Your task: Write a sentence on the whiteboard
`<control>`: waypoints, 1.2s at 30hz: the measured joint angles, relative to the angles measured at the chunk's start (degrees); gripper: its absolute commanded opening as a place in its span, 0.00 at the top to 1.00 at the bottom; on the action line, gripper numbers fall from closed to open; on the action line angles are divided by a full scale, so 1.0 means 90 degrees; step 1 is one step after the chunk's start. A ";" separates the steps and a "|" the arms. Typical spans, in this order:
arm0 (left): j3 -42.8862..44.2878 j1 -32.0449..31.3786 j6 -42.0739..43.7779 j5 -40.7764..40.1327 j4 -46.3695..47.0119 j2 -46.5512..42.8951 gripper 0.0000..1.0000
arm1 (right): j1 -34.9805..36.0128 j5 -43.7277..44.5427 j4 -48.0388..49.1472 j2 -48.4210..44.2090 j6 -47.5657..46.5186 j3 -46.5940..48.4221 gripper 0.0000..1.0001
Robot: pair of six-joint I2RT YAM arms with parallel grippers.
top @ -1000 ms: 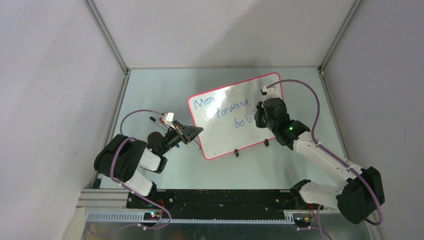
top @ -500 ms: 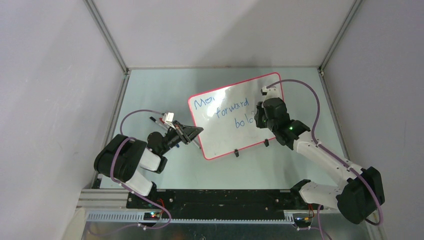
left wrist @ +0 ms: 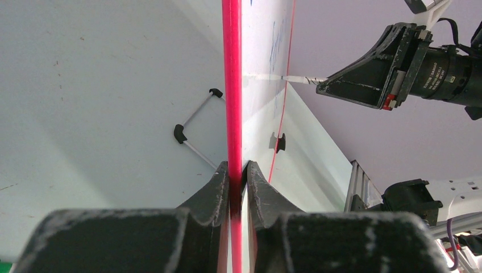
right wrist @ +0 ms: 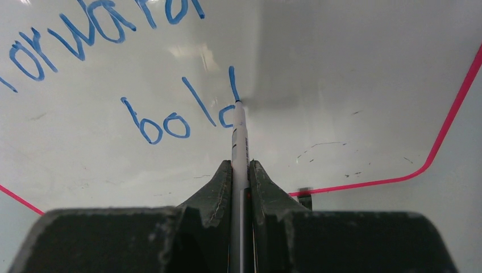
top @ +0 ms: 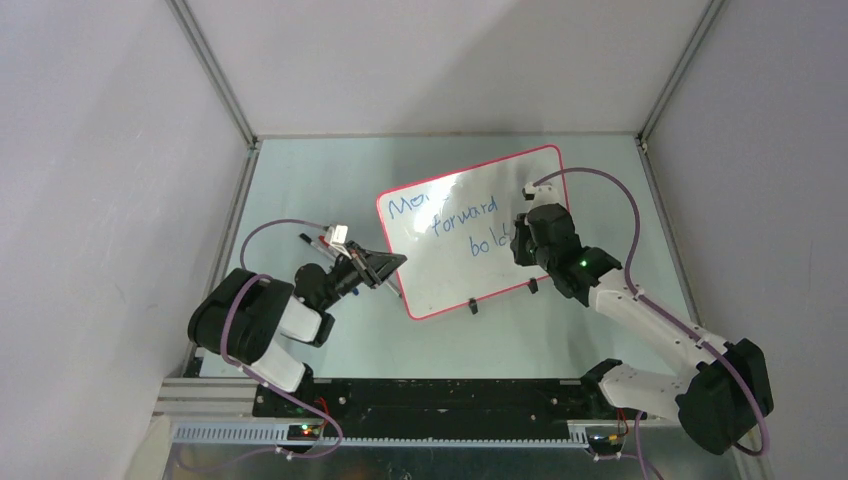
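Right gripper [right wrist: 240,166] is clamping the marker [right wrist: 239,133] in narrow jaws, with the tip touching the whiteboard [right wrist: 352,74] at the "d" of "bold". The sentence [right wrist: 199,102] is running left to right, so the letters to come are probably lying rightward of the tip, on bare board. Left gripper [left wrist: 237,170] is pinching the board's red edge, jaws nearly closed.

Whiteboard [top: 440,275] propped up askew on table [top: 320,180]; left gripper [left wrist: 234,170] pinching its left edge; right gripper [right wrist: 240,168] hanging over right half, marker [right wrist: 239,142] tip touching sentence [top: 455,218] at lowest line.
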 measured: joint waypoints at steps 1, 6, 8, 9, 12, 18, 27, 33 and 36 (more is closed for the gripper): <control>0.0000 0.0000 0.0000 0.0000 0.0000 0.0000 1.00 | 0.0012 0.0000 -0.0002 -0.0012 0.0000 -0.0019 1.00; 0.0000 0.0000 0.0000 0.0000 0.0000 0.0000 1.00 | 0.0056 0.0002 -0.0036 -0.0058 0.0027 -0.0109 1.00; 0.0000 0.0000 0.0000 0.0000 0.0000 -0.0002 1.00 | 0.0068 0.0002 -0.0046 -0.0078 0.0044 -0.0158 1.00; 0.0000 0.0000 0.0000 0.0000 0.0000 0.0000 1.00 | 0.0073 0.0002 -0.0046 -0.0085 0.0046 -0.0175 1.00; 0.0000 0.0000 0.0000 0.0000 0.0000 -0.0002 1.00 | 0.0090 0.0002 -0.0044 -0.0117 0.0049 -0.0226 1.00; 0.0000 0.0000 0.0000 0.0000 0.0000 0.0000 1.00 | 0.0100 0.0002 -0.0046 -0.0143 0.0046 -0.0250 1.00; 0.0000 0.0000 0.0000 0.0000 0.0002 0.0000 1.00 | 0.0058 -0.0010 -0.0109 -0.0423 0.0039 -0.0248 1.00; 0.0000 0.0000 0.0000 0.0000 0.0002 0.0000 1.00 | -0.0107 -0.0022 -0.0095 -0.0554 0.0034 -0.0226 1.00; 0.0000 0.0000 0.0000 0.0000 0.0002 0.0000 1.00 | -0.0160 -0.0019 -0.0090 -0.0546 0.0022 -0.0189 1.00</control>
